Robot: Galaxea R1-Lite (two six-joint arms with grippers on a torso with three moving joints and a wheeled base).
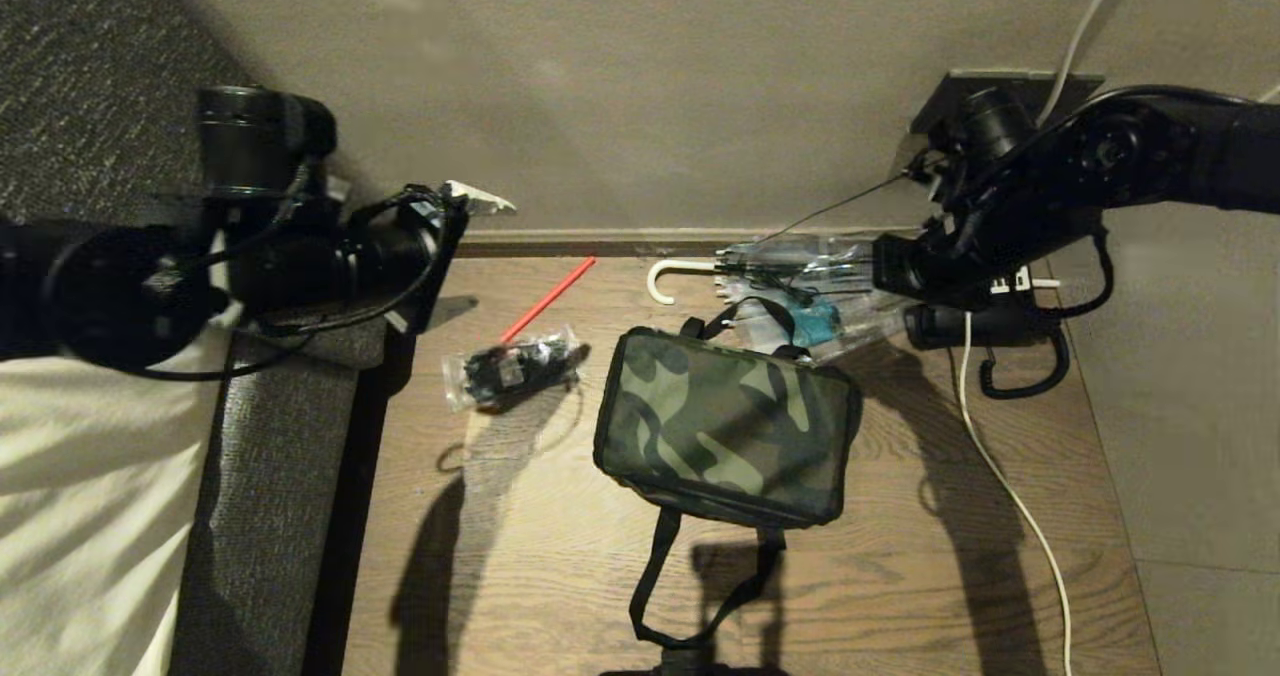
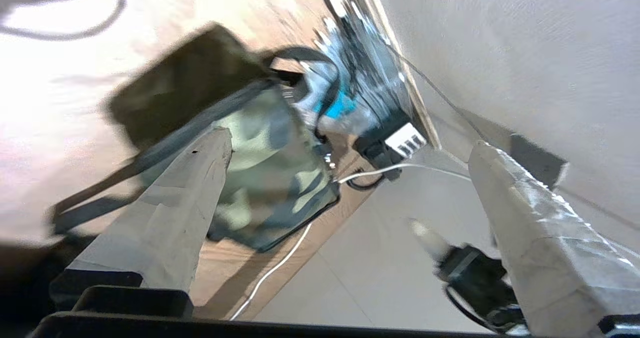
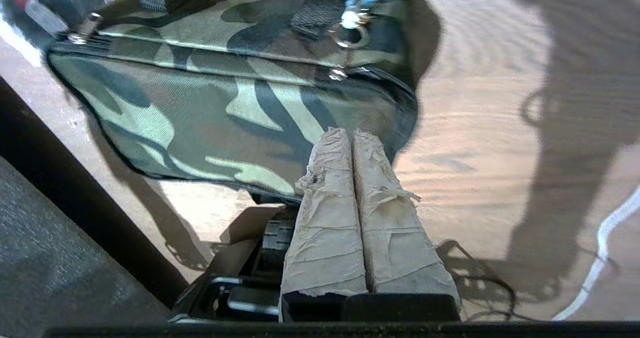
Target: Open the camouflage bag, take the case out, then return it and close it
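Note:
The camouflage bag (image 1: pixel 725 426) lies flat and zipped shut on the wooden floor, with black strap handles at both long sides. The right wrist view shows the bag (image 3: pixel 200 98) with a metal zip-pull ring (image 3: pixel 350 35) on its edge. My right gripper (image 3: pixel 352 133) hangs shut and empty above a corner of the bag, its taped fingers pressed together. My left gripper (image 2: pixel 350 140) is raised well to the left of the bag (image 2: pixel 270 163), open wide with nothing between its fingers. The case is in view.
A clear packet of black items (image 1: pixel 515 368) and a red stick (image 1: pixel 548 299) lie left of the bag. A clear umbrella (image 1: pixel 790 266) and a black telephone (image 1: pixel 985 321) sit by the wall. A white cable (image 1: pixel 1010 486) runs down the right. Grey upholstery (image 1: pixel 270 476) borders the left.

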